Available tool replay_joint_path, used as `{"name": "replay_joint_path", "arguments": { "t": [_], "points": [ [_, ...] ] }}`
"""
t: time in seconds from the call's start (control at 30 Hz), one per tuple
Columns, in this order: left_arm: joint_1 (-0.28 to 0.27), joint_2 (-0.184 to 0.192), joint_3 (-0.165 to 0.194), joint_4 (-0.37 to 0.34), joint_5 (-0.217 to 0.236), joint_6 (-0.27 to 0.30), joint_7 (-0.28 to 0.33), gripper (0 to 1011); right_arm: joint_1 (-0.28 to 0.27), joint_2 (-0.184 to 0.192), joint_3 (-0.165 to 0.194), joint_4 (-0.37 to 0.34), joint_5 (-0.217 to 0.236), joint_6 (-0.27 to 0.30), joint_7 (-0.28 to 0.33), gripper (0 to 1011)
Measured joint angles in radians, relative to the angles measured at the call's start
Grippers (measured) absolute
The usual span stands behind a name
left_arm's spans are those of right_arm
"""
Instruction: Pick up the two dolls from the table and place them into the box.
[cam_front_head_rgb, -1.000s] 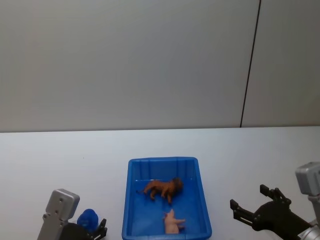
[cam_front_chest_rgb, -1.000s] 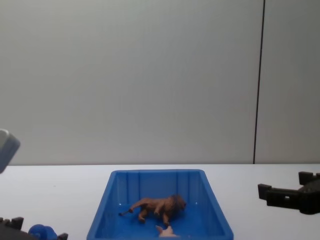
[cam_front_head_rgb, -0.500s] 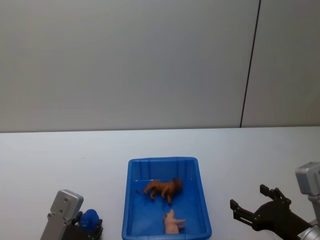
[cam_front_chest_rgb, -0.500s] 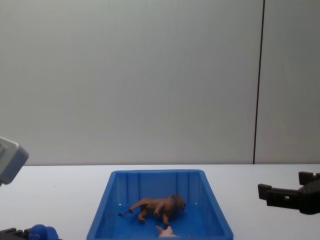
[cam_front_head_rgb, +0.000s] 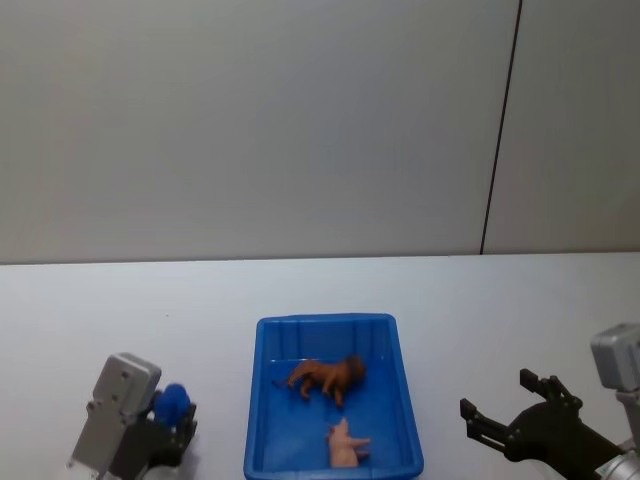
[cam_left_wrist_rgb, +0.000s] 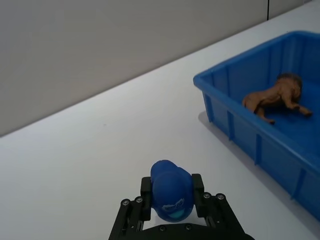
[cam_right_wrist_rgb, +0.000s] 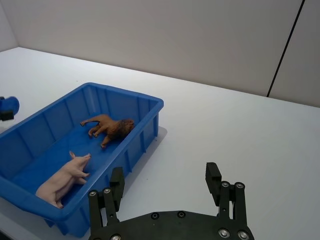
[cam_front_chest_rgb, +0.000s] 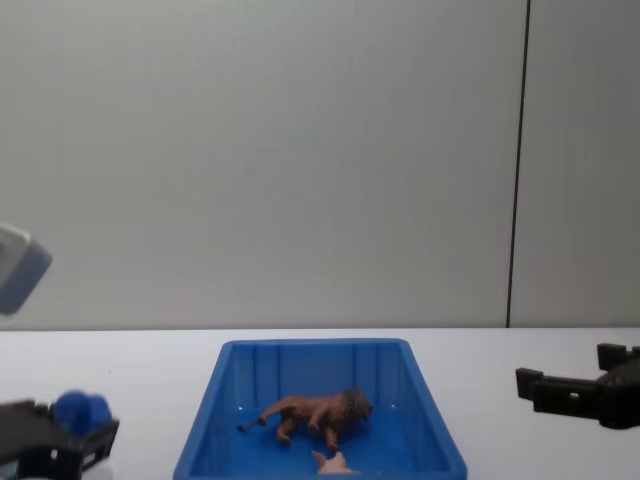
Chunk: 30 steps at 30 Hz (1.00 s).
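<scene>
**Both dolls in the box, left gripper holding a blue lump**

I see the white table (cam_front_head_rgb: 120, 300) running back to a grey wall (cam_front_head_rgb: 250, 120). The blue box (cam_front_head_rgb: 263, 420) sits on it in the middle, straight ahead of me, long axis pointing away.

Both dolls are inside the box. The lion (cam_front_head_rgb: 328, 376) lies on its side on the floor near the middle, head toward my right side. The pig (cam_front_head_rgb: 343, 443) lies nearer to me, close to the near right wall; in the right wrist view (cam_right_wrist_rgb: 62, 176) it looks tipped on its side, though I can't be sure from that angle. The two are apart, not touching.

My left gripper (cam_front_head_rgb: 172, 432) is left of the box, near the table's front. Its fingers are clamped on a small blue lump (cam_left_wrist_rgb: 170, 194), which pokes up between them. From the chest view (cam_front_chest_rgb: 76, 412) it seems raised off the table.

My right gripper (cam_right_wrist_rgb: 167, 187) is right of the box, well apart from it, fingers spread wide with nothing between them.
</scene>
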<state>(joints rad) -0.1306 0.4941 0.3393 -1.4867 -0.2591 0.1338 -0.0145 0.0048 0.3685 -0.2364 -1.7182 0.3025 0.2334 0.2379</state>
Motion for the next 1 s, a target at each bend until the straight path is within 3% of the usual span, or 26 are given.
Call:
{"name": "replay_joint_path", "arguments": {
  "t": [0.23,0.67,0.73,1.0],
  "points": [
    [-0.021,-0.010,-0.002,-0.028,0.031,-0.026,-0.021,437,0.000,0.000,0.000,0.000,0.000,0.000,0.000,1001],
    [-0.091,-0.084,0.031,-0.035,0.098,-0.074,-0.124,345,0.000,0.000,0.000,0.000,0.000,0.000,0.000,1001],
    [-0.102,-0.097,0.038,-0.031,0.106,-0.080,-0.138,359,0.000,0.000,0.000,0.000,0.000,0.000,0.000,1001],
    [-0.128,-0.132,0.058,-0.017,0.128,-0.099,-0.187,654,0.000,0.000,0.000,0.000,0.000,0.000,0.000,1001]
  ]
}}
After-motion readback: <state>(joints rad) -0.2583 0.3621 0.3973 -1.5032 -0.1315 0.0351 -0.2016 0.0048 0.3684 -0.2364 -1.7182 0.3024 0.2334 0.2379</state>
